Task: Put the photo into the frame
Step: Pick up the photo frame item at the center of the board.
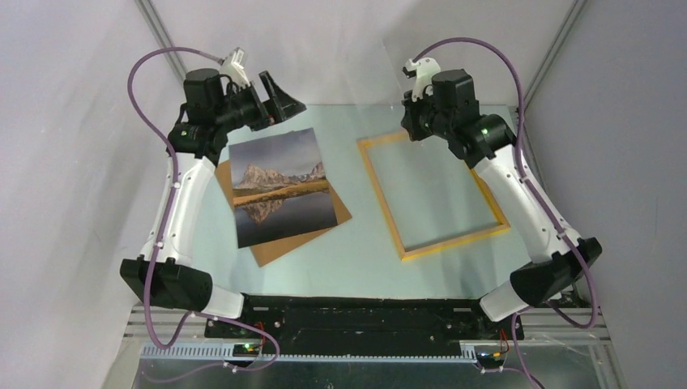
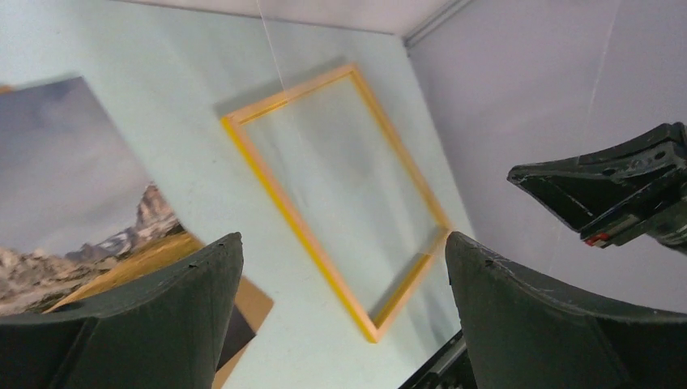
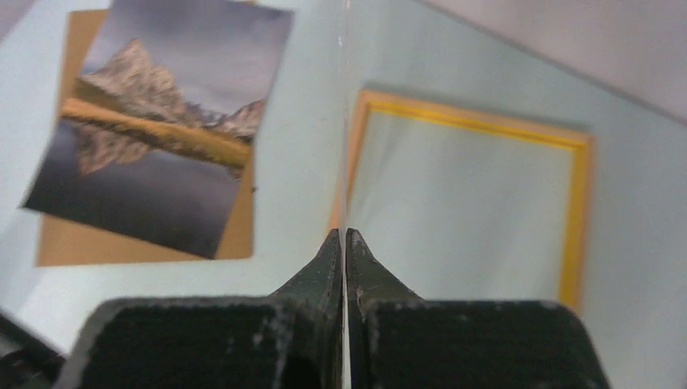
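The photo (image 1: 283, 186) (image 3: 162, 138) (image 2: 65, 178), a mountain mirrored in a lake, lies face up at the left, on a brown backing board (image 1: 324, 231). To the right, the frame (image 1: 381, 198) (image 2: 275, 186) (image 3: 575, 219), with narrow yellow-orange edges, lies flat on the table. My left gripper (image 1: 263, 99) (image 2: 342, 239) hangs open above the photo's far edge with nothing between its fingers. My right gripper (image 1: 411, 123) (image 3: 344, 235) is over the frame's far left corner. It is shut on a thin clear sheet (image 3: 344, 121), which I see edge-on as a pale line.
The pale green table (image 1: 356, 259) ends at grey walls behind and at both sides. The brown board (image 3: 81, 243) juts out past the photo's near and right edges. The arm bases and a black rail (image 1: 364, 312) run along the near edge.
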Robot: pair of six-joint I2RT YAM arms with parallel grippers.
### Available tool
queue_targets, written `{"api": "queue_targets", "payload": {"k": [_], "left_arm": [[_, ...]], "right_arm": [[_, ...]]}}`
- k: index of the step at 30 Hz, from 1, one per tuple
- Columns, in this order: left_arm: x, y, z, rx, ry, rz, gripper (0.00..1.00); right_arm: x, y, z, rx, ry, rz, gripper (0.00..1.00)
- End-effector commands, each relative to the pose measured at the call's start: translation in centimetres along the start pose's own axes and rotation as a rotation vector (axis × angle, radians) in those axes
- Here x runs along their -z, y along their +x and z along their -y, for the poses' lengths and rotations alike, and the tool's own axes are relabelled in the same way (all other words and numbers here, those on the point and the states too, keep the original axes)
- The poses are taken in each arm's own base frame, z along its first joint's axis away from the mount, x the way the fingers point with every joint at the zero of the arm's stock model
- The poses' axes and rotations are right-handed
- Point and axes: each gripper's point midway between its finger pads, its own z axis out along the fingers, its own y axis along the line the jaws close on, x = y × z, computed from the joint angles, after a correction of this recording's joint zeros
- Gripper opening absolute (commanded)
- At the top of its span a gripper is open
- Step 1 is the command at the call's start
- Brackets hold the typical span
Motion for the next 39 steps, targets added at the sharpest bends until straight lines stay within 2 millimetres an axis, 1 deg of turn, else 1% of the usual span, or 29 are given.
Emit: {"api": "queue_targets", "payload": {"k": [1,2,3,4,5,6,7,9,11,14,15,16,17,18,19,20,21,22,23,24,25,28,32,39], "left_arm": [[0.1,-1.6,4.7,0.031,0.077,0.036,1.0],[-0.3,-1.7,4.9,0.035,0.076,0.036,1.0],[-0.4,-1.8,6.2,0.025,0.101,0.036,1.0],[-0.7,-1.7,6.6,0.031,0.107,0.032,1.0],[-0.8,-1.8,7.6,0.027,0.125,0.032,1.0],[-1.2,-1.8,7.9,0.045,0.13,0.026,1.0],[-1.3,-1.9,8.7,0.044,0.146,0.026,1.0],[-1.7,-1.8,9.2,0.069,0.16,0.013,1.0],[-2.6,-1.3,9.1,0.1,0.158,-0.006,1.0],[-4.0,-0.2,7.9,0.193,0.128,-0.041,1.0],[-4.5,0.7,7.4,0.216,0.119,-0.064,1.0],[-4.9,1.0,7.1,0.249,0.116,-0.073,1.0],[-5.4,1.9,6.4,0.277,0.103,-0.097,1.0],[-5.8,2.3,6.1,0.313,0.098,-0.106,1.0],[-6.3,3.4,5.3,0.364,0.084,-0.133,1.0],[-6.6,3.6,5.0,0.382,0.085,-0.137,1.0],[-7.0,4.9,4.3,0.432,0.071,-0.166,1.0],[-7.2,5.1,4.1,0.445,0.077,-0.167,1.0],[-7.5,6.0,3.4,0.484,0.061,-0.184,1.0],[-7.6,6.2,3.3,0.494,0.064,-0.183,1.0],[-7.9,6.8,2.9,0.517,0.054,-0.194,1.0],[-8.4,7.5,2.1,0.549,0.041,-0.203,1.0],[-8.9,7.7,1.9,0.57,0.049,-0.209,1.0],[-9.7,8.3,1.6,0.587,0.053,-0.22,0.99]], "right_arm": [[4.3,-4.2,3.2,0.191,0.29,0.132,0.0],[4.5,-4.0,3.1,0.218,0.335,0.13,0.0],[4.6,-4.4,3.2,0.259,0.362,0.14,0.0],[4.5,-3.9,3.2,0.285,0.406,0.126,0.0],[4.1,-3.8,3.1,0.32,0.425,0.122,0.0],[3.9,-3.5,3.1,0.354,0.454,0.108,0.0],[3.3,-3.1,3.0,0.366,0.464,0.098,0.0],[2.1,-2.2,2.2,0.4,0.471,0.072,0.0],[0.7,-1.1,1.7,0.425,0.476,0.045,0.0],[-1.5,0.5,0.9,0.443,0.472,0.007,0.0],[-2.1,1.1,0.5,0.449,0.463,-0.005,0.0],[-2.8,1.7,0.3,0.452,0.459,-0.019,0.0],[-3.4,2.3,0.0,0.457,0.451,-0.032,0.0],[-4.0,2.8,-0.2,0.455,0.445,-0.043,0.0],[-4.7,3.6,-0.7,0.46,0.429,-0.058,0.0],[-5.0,3.9,-0.9,0.45,0.422,-0.062,0.0],[-5.5,4.4,-1.4,0.453,0.406,-0.072,0.0],[-5.8,4.7,-1.9,0.448,0.395,-0.076,0.0],[-6.1,5.2,-2.2,0.443,0.384,-0.084,0.0],[-6.3,5.6,-2.7,0.449,0.372,-0.088,0.0],[-6.5,5.9,-3.1,0.446,0.364,-0.09,0.0],[-7.0,6.6,-4.6,0.45,0.334,-0.086,0.0],[-7.9,7.9,-6.2,0.45,0.296,-0.106,0.0],[-9.2,9.1,-8.0,0.458,0.263,-0.129,0.0]]}}
